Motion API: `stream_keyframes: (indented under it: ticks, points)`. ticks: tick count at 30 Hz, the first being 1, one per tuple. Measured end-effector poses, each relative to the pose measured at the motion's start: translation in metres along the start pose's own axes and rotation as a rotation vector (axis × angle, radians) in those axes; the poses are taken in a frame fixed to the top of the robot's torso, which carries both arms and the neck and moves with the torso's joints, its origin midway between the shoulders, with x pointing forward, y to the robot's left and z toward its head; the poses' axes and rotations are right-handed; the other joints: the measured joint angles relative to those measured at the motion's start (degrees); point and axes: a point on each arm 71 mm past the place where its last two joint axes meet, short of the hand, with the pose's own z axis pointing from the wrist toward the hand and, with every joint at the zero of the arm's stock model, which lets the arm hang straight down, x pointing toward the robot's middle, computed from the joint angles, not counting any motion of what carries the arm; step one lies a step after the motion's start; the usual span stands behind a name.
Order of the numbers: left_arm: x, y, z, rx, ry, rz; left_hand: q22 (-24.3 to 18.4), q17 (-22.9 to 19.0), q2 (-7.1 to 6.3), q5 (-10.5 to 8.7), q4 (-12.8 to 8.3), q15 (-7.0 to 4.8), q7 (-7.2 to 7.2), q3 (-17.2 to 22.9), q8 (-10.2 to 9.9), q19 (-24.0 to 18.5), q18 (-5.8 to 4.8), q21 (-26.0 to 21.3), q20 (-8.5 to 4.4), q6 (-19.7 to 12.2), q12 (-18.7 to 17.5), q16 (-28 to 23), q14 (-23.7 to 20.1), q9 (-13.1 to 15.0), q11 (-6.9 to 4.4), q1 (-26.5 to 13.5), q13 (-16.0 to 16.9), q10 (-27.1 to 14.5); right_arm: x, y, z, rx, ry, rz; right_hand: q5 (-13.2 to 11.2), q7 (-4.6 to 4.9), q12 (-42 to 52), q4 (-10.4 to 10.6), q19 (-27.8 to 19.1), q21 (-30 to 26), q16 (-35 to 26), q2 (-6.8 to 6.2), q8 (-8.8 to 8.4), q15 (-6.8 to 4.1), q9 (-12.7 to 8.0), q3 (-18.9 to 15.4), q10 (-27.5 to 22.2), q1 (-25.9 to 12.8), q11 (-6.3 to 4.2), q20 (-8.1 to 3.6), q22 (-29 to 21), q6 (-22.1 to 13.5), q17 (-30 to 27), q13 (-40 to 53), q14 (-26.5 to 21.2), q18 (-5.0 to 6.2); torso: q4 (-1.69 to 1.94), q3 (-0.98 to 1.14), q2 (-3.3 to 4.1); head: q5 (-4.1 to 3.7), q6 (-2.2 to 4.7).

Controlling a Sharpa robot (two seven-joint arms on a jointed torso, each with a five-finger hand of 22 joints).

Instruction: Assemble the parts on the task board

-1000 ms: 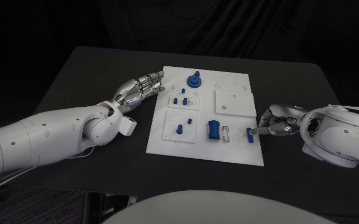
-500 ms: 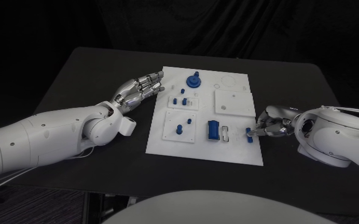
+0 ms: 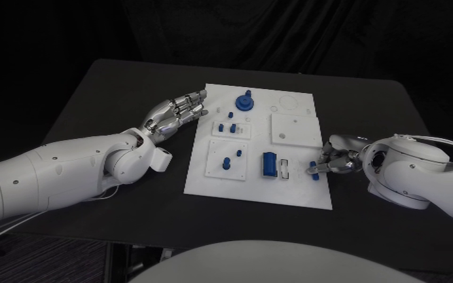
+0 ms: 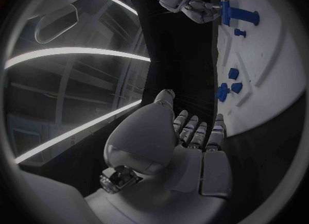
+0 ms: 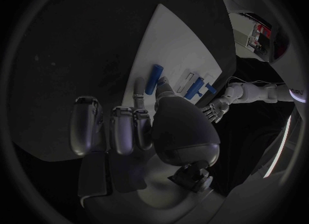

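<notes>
1. Head view: the task board (image 3: pixel 300 196) lies in the middle of the black table (image 3: pixel 94 93). The left hand (image 3: pixel 175 114) rests off the board's left edge near its far corner, its fingers stretched out and slightly apart, with nothing in them. The right hand (image 3: pixel 337 155) sits at the board's right edge, near the front, with its fingertips (image 3: pixel 319 167) touching a small blue peg (image 3: pixel 314 171) that lies on the board; whether the peg is pinched or only touched cannot be told here. A round blue part (image 3: pixel 245 103) stands near the far edge of the board, a blue block (image 3: pixel 270 164) lies in the front middle, and several small blue pieces (image 3: pixel 226 128) stand in the square plates on the left half.

2. Left wrist view: the left hand (image 4: pixel 193 141) holds nothing, its fingers laid straight and close together just beside the edge of the board (image 4: pixel 270 105). The round blue part (image 4: pixel 223 91) is near the fingertips. Further off, the right hand (image 4: pixel 203 10) touches a blue piece (image 4: pixel 237 14).

3. Right wrist view: the right hand (image 5: pixel 138 128) is over the board (image 5: pixel 180 38), the blue peg (image 5: pixel 154 79) lying between the thumb tip and one fingertip while the other fingers hang curled and apart from it. A firm grip cannot be confirmed. The left hand (image 5: pixel 213 109) appears beyond the board.
</notes>
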Motion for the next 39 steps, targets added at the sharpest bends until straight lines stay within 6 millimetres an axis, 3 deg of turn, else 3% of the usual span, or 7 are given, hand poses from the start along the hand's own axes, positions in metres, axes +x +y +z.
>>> stream_keyframes:
  ticks: [8, 10, 11, 15, 36, 38, 39]
  points:
    - [0.000, 0.000, 0.000, 0.000, 0.001, -0.001, 0.00, 0.00, 0.00, 0.00, 0.00, 0.00, 0.00, 0.00, 0.00, 0.00, 0.00, 0.00, 0.00, 0.00, 0.00, 0.00, 0.00, 0.00, 0.00, 0.00, 0.00, 0.00, -0.001, 0.004, 0.004, 0.004, -0.001, -0.006, 0.00, 0.17, 0.00, -1.95, -0.20, -0.49, -0.10, 0.71, -0.78, 0.06, -0.03, 0.14, 0.18, 2.00, 0.18, 0.21, 0.00, 0.55, 0.00, 0.01, 0.06, 0.93, -0.01, 0.03, 0.06, -0.12, 0.00]
    - [0.000, 0.000, 0.000, 0.000, 0.001, -0.001, 0.00, 0.00, 0.00, 0.00, 0.00, 0.00, 0.00, 0.00, 0.00, 0.00, 0.00, 0.00, 0.00, 0.00, 0.00, 0.00, 0.00, 0.00, 0.06, 0.00, -0.01, 0.06, -0.001, 0.005, 0.005, 0.006, 0.002, -0.009, 0.00, 0.46, 0.01, -2.90, -0.20, -0.89, -0.43, 0.99, -0.78, 0.24, 3.01, 0.33, 0.08, 3.06, 0.33, 0.21, 0.00, 0.17, 0.00, 0.02, 0.09, 0.93, -0.01, 0.04, 0.06, -0.08, 0.00]
    - [0.000, 0.000, 0.000, 0.000, 0.001, -0.001, -0.01, -0.01, 0.00, 0.00, 0.00, 0.00, 0.00, 0.00, 0.00, 0.00, 0.00, 0.00, 0.00, 0.00, 0.00, 0.00, 0.00, 0.00, 0.21, 0.00, -0.01, 0.21, -0.001, 0.006, 0.006, 0.007, 0.003, -0.010, 0.00, 0.75, 0.02, -3.64, -0.01, -1.07, -0.43, 1.05, -1.11, 0.38, 7.45, 0.58, 0.00, 3.94, 0.41, 0.40, 0.00, -0.38, 0.00, 0.06, -0.05, 0.93, -0.01, 0.04, 0.07, -0.05, 0.00]
    - [0.000, 0.000, 0.000, 0.000, 0.002, -0.001, 0.00, -0.01, 0.00, 0.00, 0.00, 0.00, 0.00, 0.00, 0.00, 0.00, 0.00, 0.00, 0.00, 0.00, 0.00, 0.00, 0.00, 0.00, 0.20, 0.00, -0.01, 0.21, 0.000, 0.008, 0.006, 0.005, 0.005, -0.011, -0.03, 0.95, 0.30, -6.14, -0.21, -1.10, -0.43, 1.44, -1.23, 0.39, 8.67, 2.63, -0.12, 6.52, 0.53, 0.61, 0.00, -0.61, 0.00, 0.25, -0.06, 0.92, -0.01, 0.02, 0.05, 0.01, 0.00]
    - [0.001, 0.005, -0.003, -0.010, 0.001, -0.008, -0.12, -0.01, 0.00, 0.00, -0.15, 0.00, 0.00, 0.16, 0.00, 0.00, 0.00, 0.00, 0.00, 0.00, -0.01, 0.00, 0.00, 0.00, 0.46, 0.00, 0.05, 0.46, 0.004, 0.004, 0.000, 0.018, 0.021, 0.108, -0.18, 0.42, 0.51, -9.65, -0.21, -1.16, -0.43, 1.42, -7.99, 0.75, 8.75, 5.21, -0.01, 8.21, 0.83, 0.61, -0.01, 2.66, 0.00, 0.02, 0.07, 0.91, 0.01, 0.01, -0.05, 0.27, 0.00]
    - [0.001, 0.005, -0.003, -0.010, 0.001, -0.008, -0.12, -0.01, 0.00, 0.00, -0.16, 0.00, 0.00, 0.16, 0.00, 0.00, 0.00, 0.00, 0.00, 0.00, -0.01, 0.00, 0.00, -0.01, 0.55, 0.00, 0.05, 0.56, 0.006, 0.003, -0.002, 0.020, 0.040, 0.149, -0.18, 0.49, 0.51, -10.05, -0.21, -1.16, -0.43, 1.44, -7.91, 0.75, 5.69, 5.61, -0.02, 8.20, 0.84, 0.61, 0.01, 2.79, 0.00, 0.02, 0.07, 0.90, 0.01, 0.01, -0.05, 0.28, 0.00]
    - [0.001, 0.005, -0.003, -0.010, 0.001, -0.008, -0.12, -0.01, 0.00, 0.00, -0.25, 0.00, 0.00, 0.26, 0.00, 0.00, 0.00, 0.00, 0.00, 0.00, -0.01, 0.00, 0.00, 0.00, 0.70, 0.00, 0.08, 0.71, 0.006, 0.003, -0.004, 0.021, 0.047, 0.167, -0.18, 0.44, 0.52, -10.18, -0.21, -1.16, -0.43, 1.44, -7.76, 0.75, 1.47, 5.74, -0.02, 8.19, 0.84, 0.61, 0.03, 3.05, 0.00, 0.03, 0.07, 0.91, 0.01, 0.01, -0.08, 0.27, 0.00]
